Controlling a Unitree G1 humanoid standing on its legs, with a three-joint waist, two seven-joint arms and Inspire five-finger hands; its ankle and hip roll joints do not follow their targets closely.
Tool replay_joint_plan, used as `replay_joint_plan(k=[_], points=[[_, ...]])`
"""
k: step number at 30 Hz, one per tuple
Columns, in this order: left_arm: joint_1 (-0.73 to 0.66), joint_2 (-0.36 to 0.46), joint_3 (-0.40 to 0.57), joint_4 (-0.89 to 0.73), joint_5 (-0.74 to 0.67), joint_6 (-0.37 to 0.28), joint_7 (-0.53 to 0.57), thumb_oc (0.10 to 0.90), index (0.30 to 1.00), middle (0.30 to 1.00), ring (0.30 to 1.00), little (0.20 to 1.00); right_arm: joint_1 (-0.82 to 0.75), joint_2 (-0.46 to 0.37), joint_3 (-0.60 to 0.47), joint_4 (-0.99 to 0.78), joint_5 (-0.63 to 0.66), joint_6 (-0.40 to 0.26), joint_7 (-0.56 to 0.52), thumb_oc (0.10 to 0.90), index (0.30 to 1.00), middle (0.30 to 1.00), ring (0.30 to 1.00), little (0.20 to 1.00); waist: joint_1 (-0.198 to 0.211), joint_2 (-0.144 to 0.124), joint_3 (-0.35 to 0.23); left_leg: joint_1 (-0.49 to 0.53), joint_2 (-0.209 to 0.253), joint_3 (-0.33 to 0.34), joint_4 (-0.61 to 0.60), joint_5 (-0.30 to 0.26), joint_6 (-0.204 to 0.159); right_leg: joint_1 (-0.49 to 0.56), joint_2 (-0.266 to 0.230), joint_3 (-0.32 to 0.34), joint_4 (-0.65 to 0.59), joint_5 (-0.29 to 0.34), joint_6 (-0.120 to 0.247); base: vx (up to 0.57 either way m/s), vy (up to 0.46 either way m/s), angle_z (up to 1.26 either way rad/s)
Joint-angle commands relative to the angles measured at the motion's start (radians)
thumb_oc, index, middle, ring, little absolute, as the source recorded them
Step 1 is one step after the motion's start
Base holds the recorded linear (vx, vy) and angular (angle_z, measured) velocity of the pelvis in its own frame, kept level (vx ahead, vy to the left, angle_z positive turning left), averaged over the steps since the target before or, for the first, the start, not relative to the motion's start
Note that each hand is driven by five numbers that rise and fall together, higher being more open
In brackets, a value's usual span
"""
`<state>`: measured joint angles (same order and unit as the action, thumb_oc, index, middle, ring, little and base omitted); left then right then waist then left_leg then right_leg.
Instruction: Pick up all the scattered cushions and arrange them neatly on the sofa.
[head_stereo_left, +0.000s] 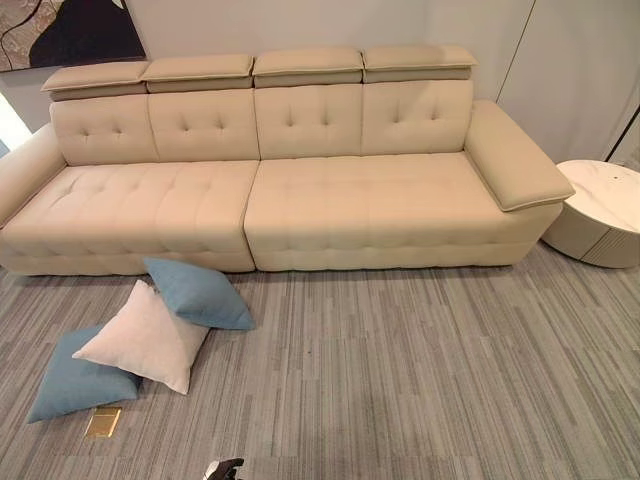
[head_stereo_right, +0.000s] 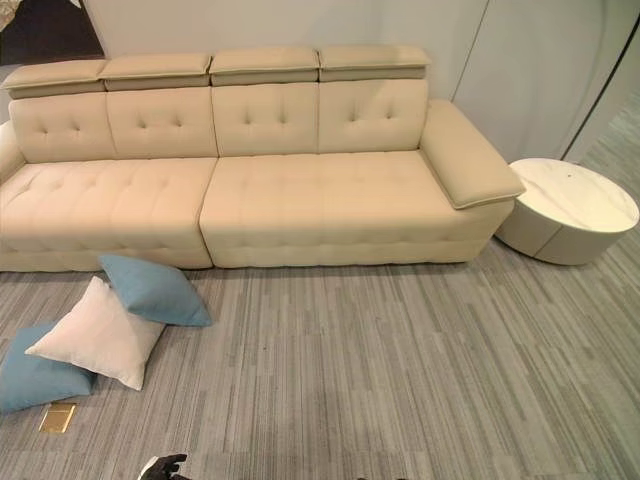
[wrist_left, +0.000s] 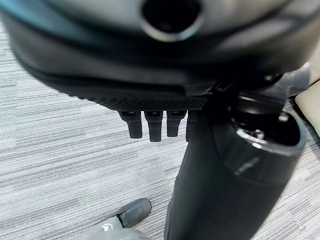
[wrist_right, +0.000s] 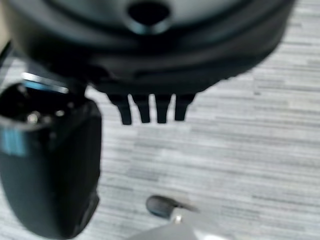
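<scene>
Grey striped carpet (head_stereo_left: 420, 380) fronts a bare cream sofa (head_stereo_left: 330, 200). Three cushions (head_stereo_left: 150, 335) overlap, well beyond both hands' fingers (wrist_left: 155, 125), which hang straight, holding nothing. Grabbing a lower blue cushion (head_stereo_left: 75, 385) first could drag the white cushion (head_stereo_right: 100, 335) lying on it.

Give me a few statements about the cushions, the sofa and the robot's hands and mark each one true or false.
1. Three cushions lie on the floor in front of the sofa. True.
2. The white cushion lies partly over a blue cushion. True.
3. One cushion is already on the sofa seat. False: the seat holds none; the other blue cushion is on the carpet too.
4. The left hand holds a cushion. False: its fingers hang straight above the carpet, holding nothing.
5. The right hand is open. True.
6. A round white side table stands beside the sofa's left armrest. False: it is by the right one.
</scene>
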<state>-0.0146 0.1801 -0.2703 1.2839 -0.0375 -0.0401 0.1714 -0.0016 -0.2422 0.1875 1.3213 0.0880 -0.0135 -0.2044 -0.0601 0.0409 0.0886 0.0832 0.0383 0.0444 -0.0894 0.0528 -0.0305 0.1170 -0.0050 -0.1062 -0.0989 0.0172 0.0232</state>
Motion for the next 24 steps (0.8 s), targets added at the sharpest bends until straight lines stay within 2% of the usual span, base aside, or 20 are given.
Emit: replay_joint_plan(k=[1, 24], points=[[-0.045, -0.003, -0.007, 0.05, 0.007, -0.012, 0.02, 0.8, 0.9, 0.9, 0.9, 0.9, -0.051, -0.005, 0.016, 0.03, 0.004, -0.022, -0.034, 0.8, 0.9, 0.9, 0.9, 0.9, 0.025, -0.071, 0.004, 0.034, -0.041, -0.022, 0.002, -0.129, 0.007, 0.009, -0.041, 0.019, 0.012, -0.081, 0.076, 0.0, 0.0, 0.0], [-0.043, 0.009, -0.001, 0.058, 0.005, -0.005, 0.011, 0.8, 0.9, 0.9, 0.9, 0.9, -0.054, -0.011, 0.027, 0.028, -0.004, -0.016, -0.023, 0.8, 0.9, 0.9, 0.9, 0.9, 0.022, -0.068, 0.006, 0.029, -0.032, -0.038, 0.002, -0.121, 0.0, 0.011, -0.03, 0.017, 0.012, -0.09, 0.062, 0.0, -0.014, 0.01]])
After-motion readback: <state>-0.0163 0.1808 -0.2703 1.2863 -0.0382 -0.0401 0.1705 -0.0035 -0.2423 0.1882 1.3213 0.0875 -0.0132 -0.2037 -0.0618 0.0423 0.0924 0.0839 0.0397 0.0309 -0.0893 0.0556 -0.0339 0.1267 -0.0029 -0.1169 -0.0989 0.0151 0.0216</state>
